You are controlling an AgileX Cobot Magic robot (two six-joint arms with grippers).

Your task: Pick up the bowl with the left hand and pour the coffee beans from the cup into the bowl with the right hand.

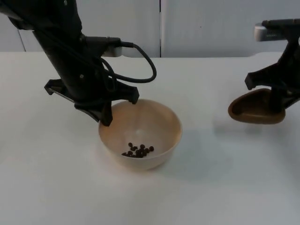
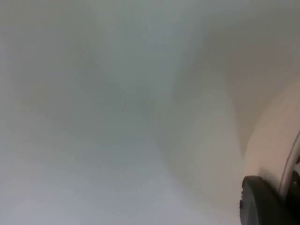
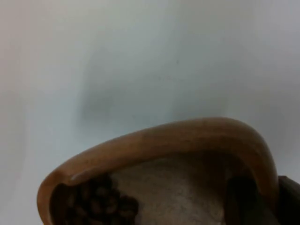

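1. I am holding the pale beige round bowl (image 1: 140, 133) by its rim in the left gripper (image 1: 119, 108), jaws clamped; some dark coffee beans (image 1: 138, 150) are lying inside it.
2. The right gripper (image 1: 277, 99), jaws gripping the tilted brown wooden cup (image 1: 255, 112), is hanging well apart; I should be bringing its lip over the bowl.
3. The white table (image 1: 56, 187) is ending at a grey partition wall (image 1: 211, 28).

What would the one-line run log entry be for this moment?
left gripper: shut on bowl rim | right gripper: holds brown cup aside, apart from bowl | coffee beans: some in bowl, some in cup
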